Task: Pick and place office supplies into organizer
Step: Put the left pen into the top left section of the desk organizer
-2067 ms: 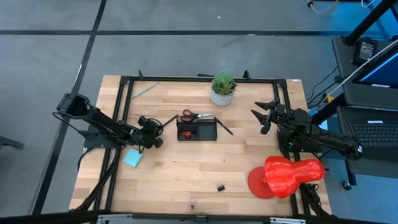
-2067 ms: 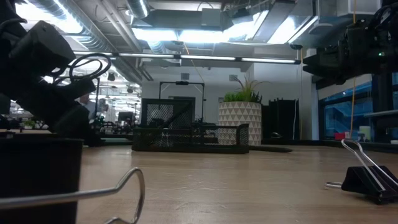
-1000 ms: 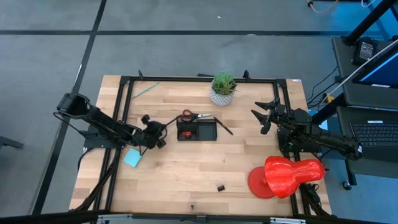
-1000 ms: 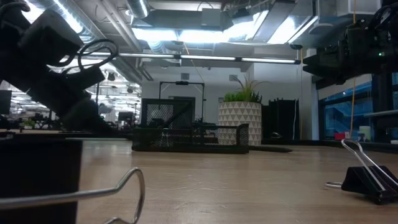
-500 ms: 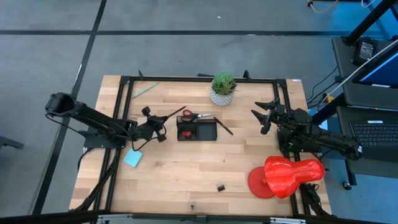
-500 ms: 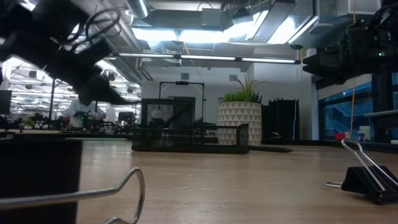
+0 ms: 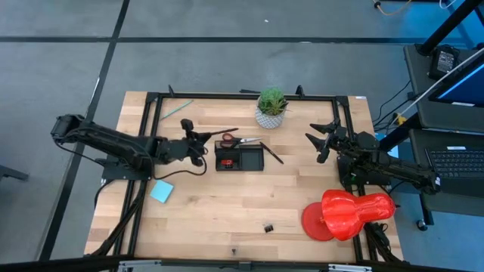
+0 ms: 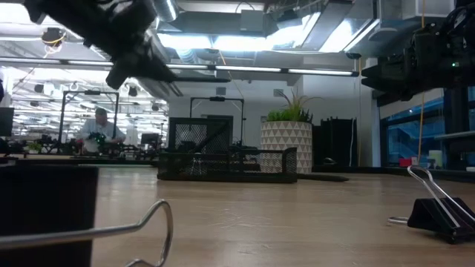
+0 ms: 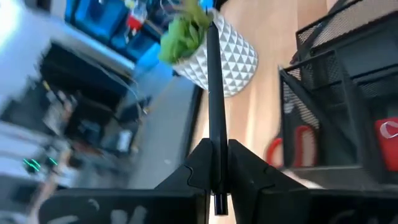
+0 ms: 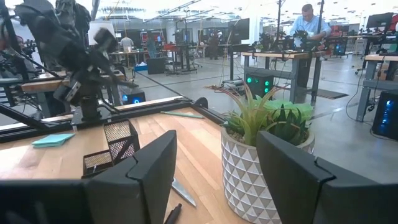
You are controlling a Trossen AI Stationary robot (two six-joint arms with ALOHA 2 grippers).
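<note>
Left gripper (image 7: 198, 141) is clamped on a thin dark pen (image 9: 214, 106), held above the table beside the organizer (image 7: 239, 158). Right gripper (image 7: 324, 140) waits near the table's right edge, fingers spread wide, holding nothing.

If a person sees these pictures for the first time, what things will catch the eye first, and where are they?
Probably the large red plastic object at the table's near right corner. Next, the left pincer, raised just left of the black organizer, shut on a thin dark pen. The potted plant stands at the far edge, with the right pincer waiting open to its right.
</note>
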